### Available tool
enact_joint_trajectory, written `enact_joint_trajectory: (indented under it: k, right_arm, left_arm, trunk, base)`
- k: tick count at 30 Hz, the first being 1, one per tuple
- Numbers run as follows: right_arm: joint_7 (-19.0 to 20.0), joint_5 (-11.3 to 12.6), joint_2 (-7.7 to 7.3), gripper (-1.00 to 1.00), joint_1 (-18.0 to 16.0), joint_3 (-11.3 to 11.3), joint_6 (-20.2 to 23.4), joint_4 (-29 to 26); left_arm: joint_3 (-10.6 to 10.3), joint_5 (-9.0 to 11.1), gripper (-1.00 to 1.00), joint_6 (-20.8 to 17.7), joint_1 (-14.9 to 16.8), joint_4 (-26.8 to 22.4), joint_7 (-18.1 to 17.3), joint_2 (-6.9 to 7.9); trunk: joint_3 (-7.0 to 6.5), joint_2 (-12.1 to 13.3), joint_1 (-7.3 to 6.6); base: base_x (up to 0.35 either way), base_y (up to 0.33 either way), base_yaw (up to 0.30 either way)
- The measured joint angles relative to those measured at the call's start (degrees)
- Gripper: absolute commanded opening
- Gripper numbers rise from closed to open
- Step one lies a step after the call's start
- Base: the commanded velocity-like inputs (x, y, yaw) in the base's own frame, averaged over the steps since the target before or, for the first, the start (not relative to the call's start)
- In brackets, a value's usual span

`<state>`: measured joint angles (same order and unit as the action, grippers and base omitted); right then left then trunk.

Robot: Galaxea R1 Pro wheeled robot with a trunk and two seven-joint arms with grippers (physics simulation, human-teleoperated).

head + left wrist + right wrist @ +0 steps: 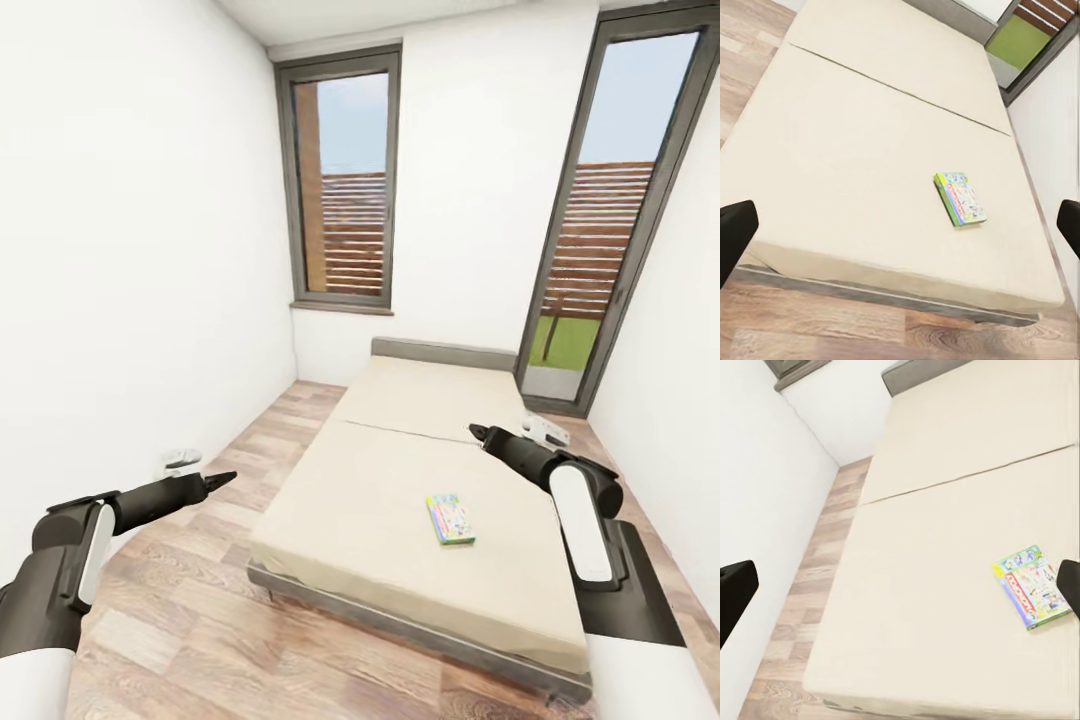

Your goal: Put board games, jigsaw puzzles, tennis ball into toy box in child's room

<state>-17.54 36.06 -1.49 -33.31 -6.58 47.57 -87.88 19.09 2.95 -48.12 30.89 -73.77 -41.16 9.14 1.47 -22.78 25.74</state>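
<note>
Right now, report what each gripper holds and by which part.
Nothing is held. The left gripper and right gripper both hang open in the air, and the board game lies untouched on the bed.

A tall narrow window with a dark grey frame (pixel 341 180) stands at twelve o'clock in the white end wall (pixel 470 200), showing brown slatted fencing. At one o'clock a taller grey-framed glass door (pixel 615 210) reveals green grass. Wood-plank flooring (pixel 200 560) runs from six to eleven o'clock beside a plain white side wall (pixel 120 250).
</note>
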Motion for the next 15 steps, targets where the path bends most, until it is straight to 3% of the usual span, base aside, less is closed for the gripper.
enact_joint_trajectory:
  k: [6, 15]
  right_arm:
    - [0.03, -0.01, 0.00, 1.00, 1.50, -0.84, -0.22, -0.21]
    - [0.14, -0.02, 0.00, 1.00, 4.51, -1.29, -4.40, -0.06]
  left_arm:
    - [-0.04, -0.02, 1.00, 0.00, -0.04, 0.00, -0.01, 0.17]
    - [-0.17, 0.13, 1.00, -0.01, -0.13, -0.02, -0.11, 0.57]
  trunk:
    - [-0.26, -0.01, 0.00]
    - [-0.65, -0.04, 0.01]
  base:
    - [0.000, 0.000, -0.275]
    - [-0.019, 0.000, -0.273]
